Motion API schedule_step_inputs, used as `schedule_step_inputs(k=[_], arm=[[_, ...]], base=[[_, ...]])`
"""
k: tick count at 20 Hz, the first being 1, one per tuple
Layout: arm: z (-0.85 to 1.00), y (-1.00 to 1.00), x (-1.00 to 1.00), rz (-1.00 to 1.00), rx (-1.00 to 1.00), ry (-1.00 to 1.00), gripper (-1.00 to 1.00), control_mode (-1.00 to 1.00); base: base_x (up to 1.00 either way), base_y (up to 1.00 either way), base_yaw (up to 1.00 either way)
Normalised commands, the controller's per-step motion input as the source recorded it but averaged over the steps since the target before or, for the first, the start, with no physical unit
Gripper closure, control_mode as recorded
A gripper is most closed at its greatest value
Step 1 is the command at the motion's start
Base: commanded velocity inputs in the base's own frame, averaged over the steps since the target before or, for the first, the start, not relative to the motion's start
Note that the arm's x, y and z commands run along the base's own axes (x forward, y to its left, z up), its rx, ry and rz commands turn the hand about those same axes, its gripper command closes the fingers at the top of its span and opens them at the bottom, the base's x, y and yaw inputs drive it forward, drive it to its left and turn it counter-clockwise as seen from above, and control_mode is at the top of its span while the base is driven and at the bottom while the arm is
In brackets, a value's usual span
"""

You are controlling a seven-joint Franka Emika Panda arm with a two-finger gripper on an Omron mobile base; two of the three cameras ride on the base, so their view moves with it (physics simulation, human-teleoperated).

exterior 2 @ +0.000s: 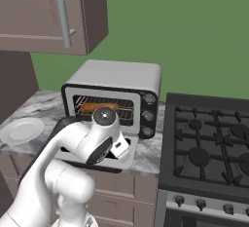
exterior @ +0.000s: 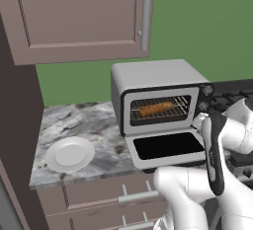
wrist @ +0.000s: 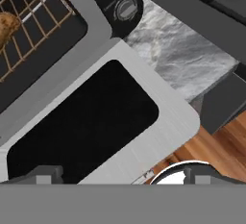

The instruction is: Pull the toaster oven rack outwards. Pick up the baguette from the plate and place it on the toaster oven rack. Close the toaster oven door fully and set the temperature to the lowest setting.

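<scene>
The short brown-orange baguette [exterior: 156, 108] already lies on the thin wire toaster oven rack [exterior: 160, 108] — round white plate [exterior: 69, 154] bare on the counter [exterior: 94, 123]; silver-framed glass door [exterior: 168, 147] hangs down, fingers [wrist: 48, 174] spread, holding nothing — closing and temperature remain.

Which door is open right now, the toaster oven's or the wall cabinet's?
The toaster oven door: it hangs folded down flat in front of the cavity, baguette on the rack inside. The wall cabinet door above is shut.

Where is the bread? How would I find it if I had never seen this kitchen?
Find the silver toaster oven on the marble counter, left of the black stove. Its door hangs open, and inside sits the wire rack. The baguette lies on that rack: a short brown-orange stick, the only food around, since the white plate nearby is bare.
</scene>
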Motion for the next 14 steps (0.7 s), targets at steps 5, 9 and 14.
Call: schedule_step_inputs(k=[5,9,14], arm=[[-0.13,-0.33,-0.40,0.00,0.23,0.00,-1.00,-1.00],[-0.23,-0.32,-0.23,0.00,0.19,0.00,-1.00,-1.00],[-0.23,-0.23,-0.01,0.00,0.21,0.00,-1.00,-1.00]], base=[[0.00,0.00,0.00],[0.00,0.00,0.00],[0.00,0.00,0.00]])
